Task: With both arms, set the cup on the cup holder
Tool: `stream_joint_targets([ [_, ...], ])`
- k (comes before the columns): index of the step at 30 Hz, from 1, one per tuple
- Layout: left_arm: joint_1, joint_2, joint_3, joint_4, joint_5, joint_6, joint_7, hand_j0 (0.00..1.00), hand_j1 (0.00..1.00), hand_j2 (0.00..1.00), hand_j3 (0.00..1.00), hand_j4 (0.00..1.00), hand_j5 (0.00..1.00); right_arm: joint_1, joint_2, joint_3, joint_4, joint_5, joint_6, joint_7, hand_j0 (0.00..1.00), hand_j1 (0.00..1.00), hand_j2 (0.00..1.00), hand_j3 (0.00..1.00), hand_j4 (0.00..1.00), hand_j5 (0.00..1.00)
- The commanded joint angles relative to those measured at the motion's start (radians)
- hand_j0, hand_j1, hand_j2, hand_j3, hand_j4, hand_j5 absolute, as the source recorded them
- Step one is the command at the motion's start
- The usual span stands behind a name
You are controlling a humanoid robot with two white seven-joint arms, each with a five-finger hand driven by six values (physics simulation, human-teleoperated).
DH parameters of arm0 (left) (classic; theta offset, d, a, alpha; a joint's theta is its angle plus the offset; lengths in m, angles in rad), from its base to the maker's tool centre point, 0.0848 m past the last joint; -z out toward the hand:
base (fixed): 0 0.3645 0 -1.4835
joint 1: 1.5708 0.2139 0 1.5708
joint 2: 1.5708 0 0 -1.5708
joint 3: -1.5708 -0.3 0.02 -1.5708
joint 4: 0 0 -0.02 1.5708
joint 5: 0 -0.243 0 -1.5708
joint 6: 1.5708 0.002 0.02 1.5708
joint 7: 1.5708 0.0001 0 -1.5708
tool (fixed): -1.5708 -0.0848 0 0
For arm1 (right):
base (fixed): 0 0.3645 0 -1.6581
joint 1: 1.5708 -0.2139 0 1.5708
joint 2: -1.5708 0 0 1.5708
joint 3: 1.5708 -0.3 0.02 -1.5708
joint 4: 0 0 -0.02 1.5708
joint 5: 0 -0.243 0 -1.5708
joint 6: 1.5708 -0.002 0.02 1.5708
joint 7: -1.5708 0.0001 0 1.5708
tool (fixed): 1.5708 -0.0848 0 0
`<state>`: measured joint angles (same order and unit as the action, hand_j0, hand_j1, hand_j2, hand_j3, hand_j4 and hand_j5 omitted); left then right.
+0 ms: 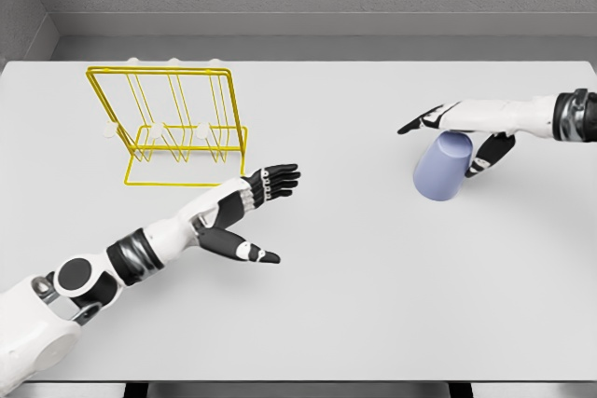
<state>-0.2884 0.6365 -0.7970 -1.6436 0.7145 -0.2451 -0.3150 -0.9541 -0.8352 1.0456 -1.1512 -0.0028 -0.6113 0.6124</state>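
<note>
R hand (464, 137) open round lilac cup (442, 167), cup upside down, fingers above, thumb at its side. L hand (250, 207) open, palm flat; yellow wire cup holder (174, 126) just beside it. White table (373, 277).

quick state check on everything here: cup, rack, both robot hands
cup: upside down on the table, not yet gripped, not on the rack
yellow wire rack: upright at the table's far left, nothing hanging on it
right robot hand: open around the cup
left robot hand: open, fingers spread, holding nothing, just right of the rack
table: white, flat
</note>
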Motion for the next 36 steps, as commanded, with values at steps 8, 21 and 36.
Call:
stream_joint_targets([
  [8, -0.023, -0.06, -0.001, 0.088, 0.0, 0.029, 0.005, 1.0, 1.0, 1.0, 1.0, 1.0, 1.0, -0.005, 0.002, 0.024, -0.001, 0.011, 0.0, -0.002, 1.0, 1.0, 1.0, 1.0, 1.0, 1.0],
  [21, -0.025, -0.083, -0.002, 0.102, -0.004, 0.033, 0.004, 1.0, 1.0, 1.0, 1.0, 1.0, 1.0, -0.005, 0.002, 0.031, 0.002, 0.014, 0.0, -0.002, 0.76, 0.76, 0.76, 0.76, 0.76, 0.76],
  [36, -0.02, -0.089, 0.001, 0.102, -0.012, 0.036, -0.001, 1.0, 1.0, 1.0, 1.0, 1.0, 1.0, -0.012, 0.002, 0.03, -0.002, 0.014, 0.0, -0.002, 0.64, 0.64, 0.64, 0.64, 0.64, 0.64],
])
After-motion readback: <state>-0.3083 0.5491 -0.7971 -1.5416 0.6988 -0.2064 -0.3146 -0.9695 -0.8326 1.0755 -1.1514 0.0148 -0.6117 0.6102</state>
